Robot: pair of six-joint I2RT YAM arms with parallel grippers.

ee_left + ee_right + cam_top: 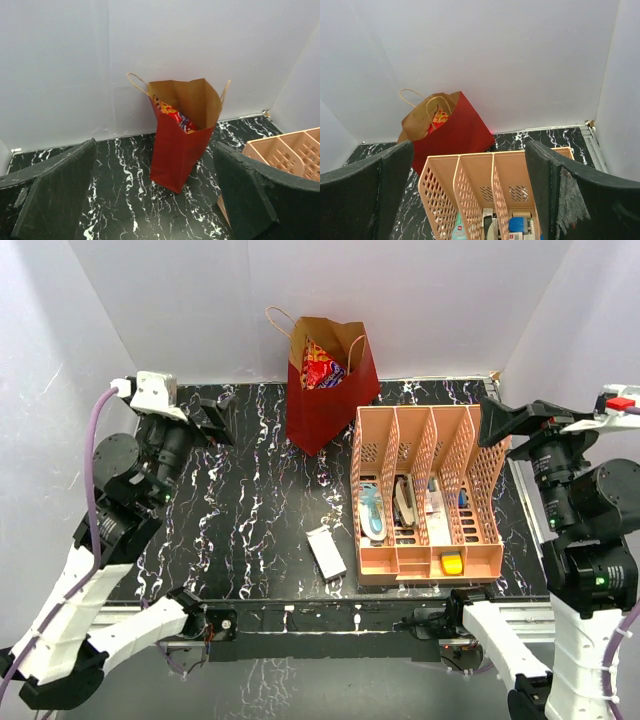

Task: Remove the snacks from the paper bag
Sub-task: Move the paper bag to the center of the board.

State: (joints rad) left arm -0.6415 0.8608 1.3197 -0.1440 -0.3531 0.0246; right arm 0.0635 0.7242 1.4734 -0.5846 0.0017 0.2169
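Looking down from the overhead camera, I get both arms at once: the left gripper (213,420) hangs with its fingers spread wide over the far left of the marbled black table (250,530), and the right gripper (492,425) is just as wide above the far right corner of the pink rack (425,490), neither holding anything. Only this view gives me the small white box (326,552) lying flat just left of the rack's near end, and the yellow block (452,563) in a near slot. The paper bag (325,390) stands at the back of the table against the white wall, just beside the rack's far left corner (whether they touch I cannot tell). The left wrist camera sees into its open mouth best: dark red outside, brown inside, tan cord handles up, and the snacks (175,116) showing as a crinkly red packet with yellow and some blue, below the rim. From the right wrist the bag sits behind the rack and seems to lean left.
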